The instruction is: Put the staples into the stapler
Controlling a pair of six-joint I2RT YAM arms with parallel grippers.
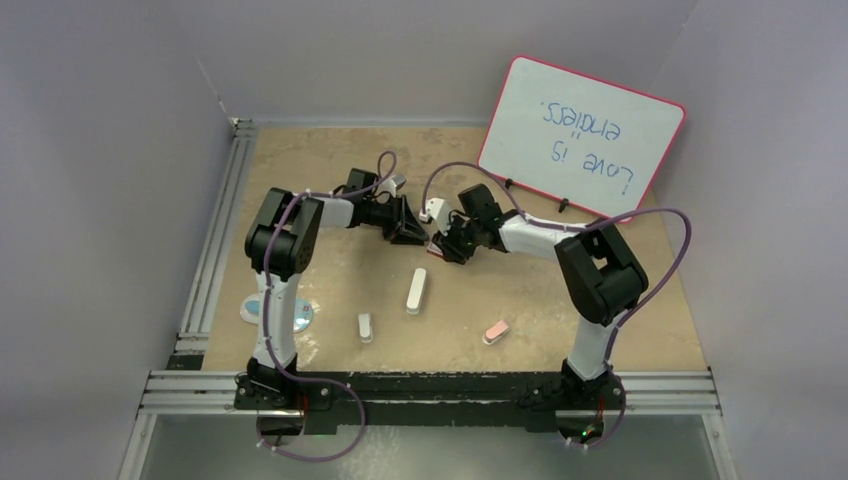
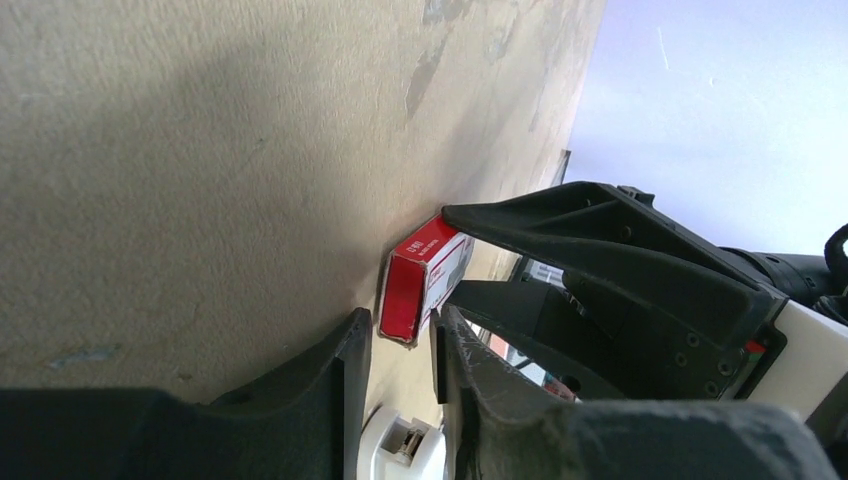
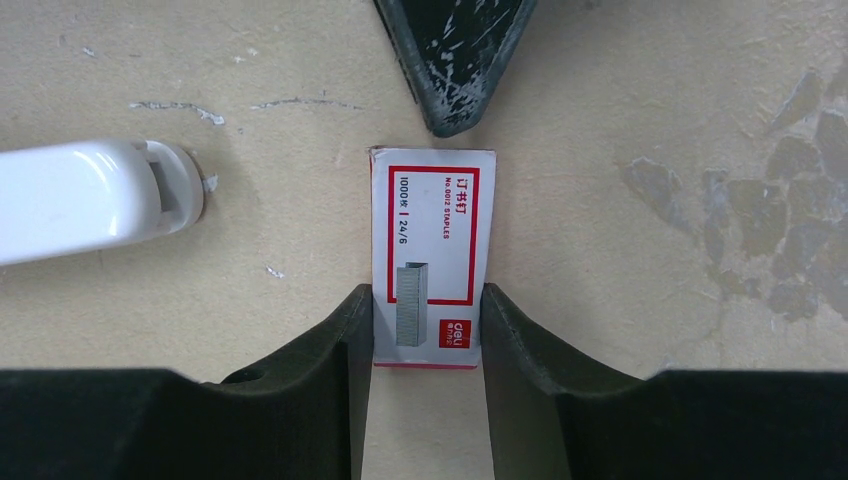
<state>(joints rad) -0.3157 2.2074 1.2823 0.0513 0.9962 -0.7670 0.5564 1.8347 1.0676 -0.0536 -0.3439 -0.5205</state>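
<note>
One staples box (image 3: 430, 250) flat on table (image 3: 650, 90), label up, long axis running straight from right gripper (image 3: 428, 300) to left gripper (image 2: 400, 335), right jaws pinching both long sides at near end, left jaws narrow, unclamped, tips at far short end

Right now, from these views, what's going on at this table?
Two robot arms meet over a staple box lying flat mid-table. The right gripper has its fingers against the box's two long sides. The left gripper, rolled sideways with jaws slightly apart, points at the box's far end without clearly touching it. The box looks closed and no staples are out. A white tool lies nearby, untouched.
</note>
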